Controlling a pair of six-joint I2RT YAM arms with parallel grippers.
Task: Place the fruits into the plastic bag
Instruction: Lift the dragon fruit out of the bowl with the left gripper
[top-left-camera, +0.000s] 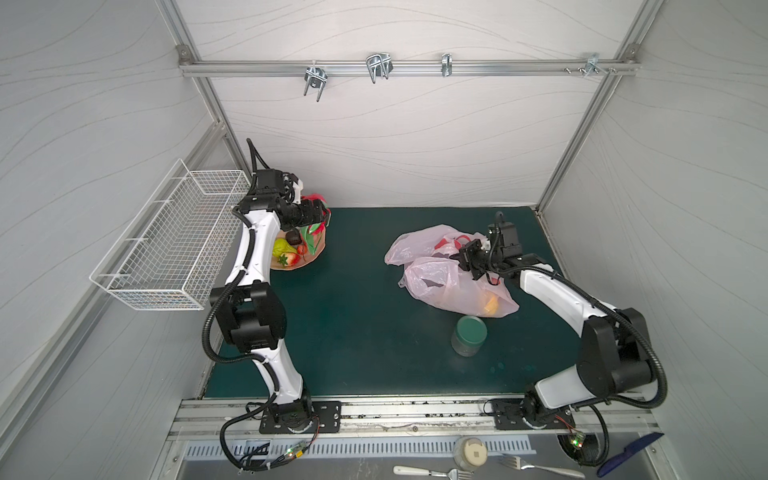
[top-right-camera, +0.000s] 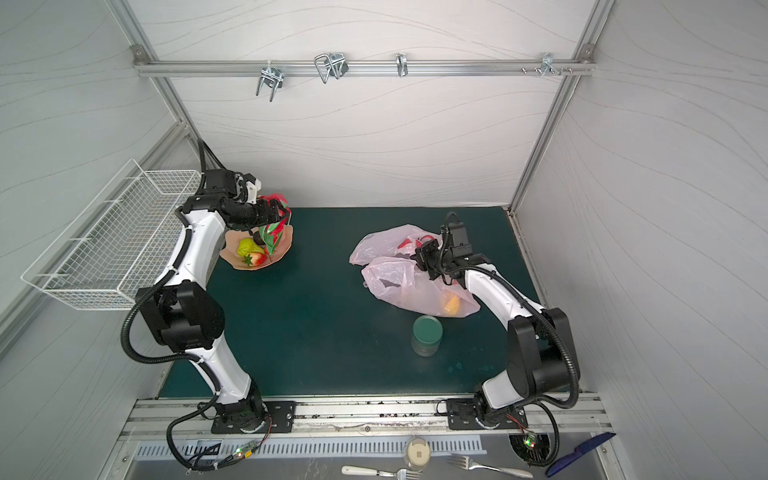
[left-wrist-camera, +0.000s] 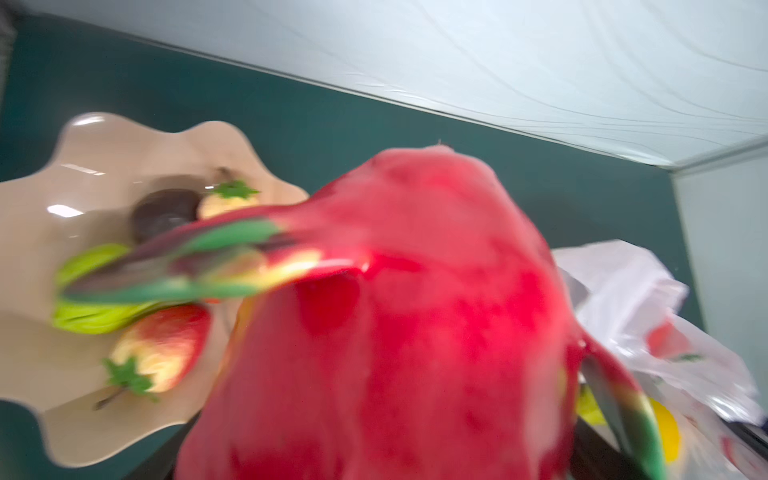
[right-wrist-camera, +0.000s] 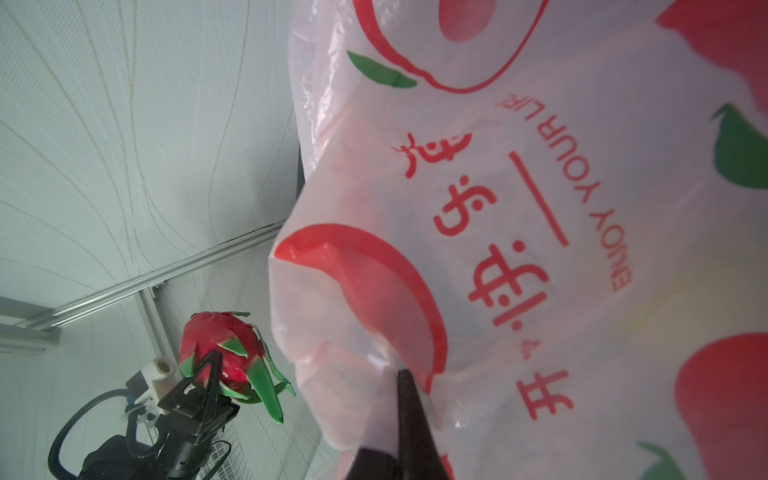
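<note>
My left gripper (top-left-camera: 315, 210) is shut on the pink-green dragon fruit (top-left-camera: 318, 226), holding it in the air over the peach scalloped dish (top-left-camera: 277, 266). That fruit (left-wrist-camera: 415, 311) fills the left wrist view and hides the jaws. Still lying in the dish (left-wrist-camera: 124, 145) are a dark brown round fruit (left-wrist-camera: 164, 212), a green fruit (left-wrist-camera: 89, 309) and two strawberries (left-wrist-camera: 166, 345). The plastic bag (top-left-camera: 436, 278) lies crumpled at the right with a yellow fruit (top-left-camera: 490, 305) showing through it. My right gripper (right-wrist-camera: 400, 374) is shut on a fold of the bag (right-wrist-camera: 540, 208) near its mouth.
A green-lidded glass jar (top-left-camera: 469, 334) stands just in front of the bag. A white wire basket (top-left-camera: 166, 245) hangs on the left wall beside the left arm. Forks (top-left-camera: 436, 471), a small jar and a blue knife (top-left-camera: 631, 453) lie on the front ledge.
</note>
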